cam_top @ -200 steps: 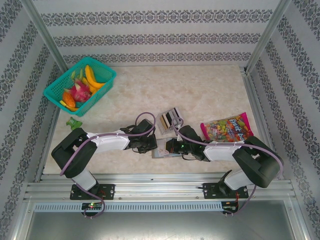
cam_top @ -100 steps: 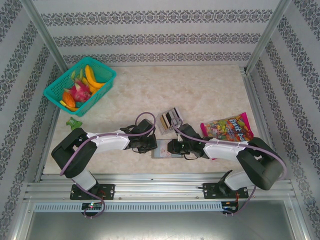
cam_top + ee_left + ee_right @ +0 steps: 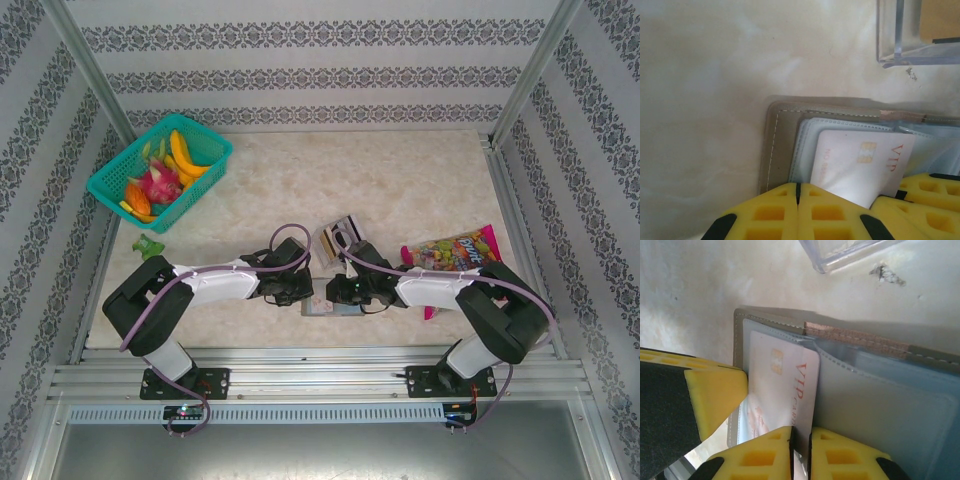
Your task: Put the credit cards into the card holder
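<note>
My right pincer (image 3: 800,440) is slightly open around the edge of a white credit card (image 3: 785,385), which lies on the clear sleeves of the open card holder (image 3: 774,150). The holder sits midway along the desk's (image 3: 400,180) near edge. My left pincer (image 3: 797,205) is closed together over the holder's edge.
</note>
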Controlling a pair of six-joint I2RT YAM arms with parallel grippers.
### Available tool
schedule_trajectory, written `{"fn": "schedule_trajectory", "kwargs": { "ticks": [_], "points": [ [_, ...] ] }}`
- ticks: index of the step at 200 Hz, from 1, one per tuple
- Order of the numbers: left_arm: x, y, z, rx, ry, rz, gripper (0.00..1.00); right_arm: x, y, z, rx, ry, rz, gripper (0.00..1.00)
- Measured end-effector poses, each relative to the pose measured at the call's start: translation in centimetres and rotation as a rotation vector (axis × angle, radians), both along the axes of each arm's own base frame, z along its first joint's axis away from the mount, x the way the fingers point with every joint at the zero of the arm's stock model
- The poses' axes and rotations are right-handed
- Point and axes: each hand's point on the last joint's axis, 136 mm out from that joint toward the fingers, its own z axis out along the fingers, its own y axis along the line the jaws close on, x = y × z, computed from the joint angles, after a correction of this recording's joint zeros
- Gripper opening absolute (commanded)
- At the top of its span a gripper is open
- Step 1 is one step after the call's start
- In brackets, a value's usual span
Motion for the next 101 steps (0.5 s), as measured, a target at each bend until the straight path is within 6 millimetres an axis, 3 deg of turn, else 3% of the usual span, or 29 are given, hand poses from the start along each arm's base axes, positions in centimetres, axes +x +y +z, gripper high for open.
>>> {"fn": "schedule_trajectory", "kwargs": {
  "ticks": [63,101],
  "points": [
    [0.0,0.0,0.0,0.002,-0.003,0.001,0.07,-0.2,-0.9,1.2,-0.01,-0.014,0.009,0.16],
    [0.0,0.0,0.0,0.002,-0.003,0.001,0.07,-0.5,-0.8,0.6,-0.014,0.01,0.014,0.04]
  ]
}}
